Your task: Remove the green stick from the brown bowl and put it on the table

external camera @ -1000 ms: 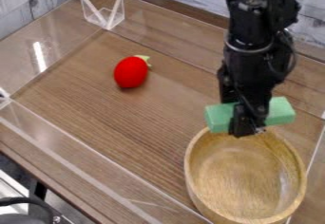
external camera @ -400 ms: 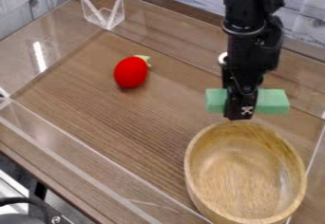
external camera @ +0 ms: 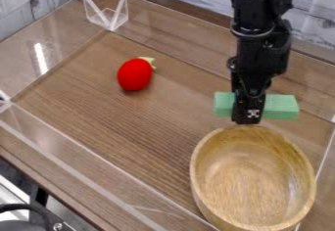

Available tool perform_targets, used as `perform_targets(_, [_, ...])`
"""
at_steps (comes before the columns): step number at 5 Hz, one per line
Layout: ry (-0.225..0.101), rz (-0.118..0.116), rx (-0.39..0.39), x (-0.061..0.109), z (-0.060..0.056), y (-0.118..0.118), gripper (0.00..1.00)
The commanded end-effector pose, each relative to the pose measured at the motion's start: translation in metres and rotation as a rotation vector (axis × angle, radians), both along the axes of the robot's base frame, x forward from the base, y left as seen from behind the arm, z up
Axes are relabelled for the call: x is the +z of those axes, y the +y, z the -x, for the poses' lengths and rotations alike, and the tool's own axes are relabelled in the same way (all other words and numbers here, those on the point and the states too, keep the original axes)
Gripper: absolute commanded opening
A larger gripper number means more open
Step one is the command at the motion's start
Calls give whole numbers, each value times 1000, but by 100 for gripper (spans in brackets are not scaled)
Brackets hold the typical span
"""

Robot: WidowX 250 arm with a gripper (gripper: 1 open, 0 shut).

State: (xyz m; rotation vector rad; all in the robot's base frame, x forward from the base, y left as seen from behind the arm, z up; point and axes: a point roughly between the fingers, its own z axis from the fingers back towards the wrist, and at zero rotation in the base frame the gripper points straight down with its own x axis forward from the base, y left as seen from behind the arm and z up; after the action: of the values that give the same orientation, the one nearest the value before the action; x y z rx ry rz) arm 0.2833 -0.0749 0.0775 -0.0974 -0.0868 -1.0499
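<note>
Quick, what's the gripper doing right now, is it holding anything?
Gripper: closed on the green stick, holding it beside the brown bowl.

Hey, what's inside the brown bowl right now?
Nothing: the brown bowl shows only its bare wooden floor. The green stick is out of it, shut in the gripper beyond the far rim. Whether the stick touches the table cannot be seen.
</note>
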Motion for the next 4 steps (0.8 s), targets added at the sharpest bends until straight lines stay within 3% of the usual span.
perform_targets(1, [-32,14,41,7,-6,1,0])
perform_targets(3, [-8,24,-57,-7,-20,18,0])
perform_targets(4, [-10,24,-100,-1,-14,15,0])
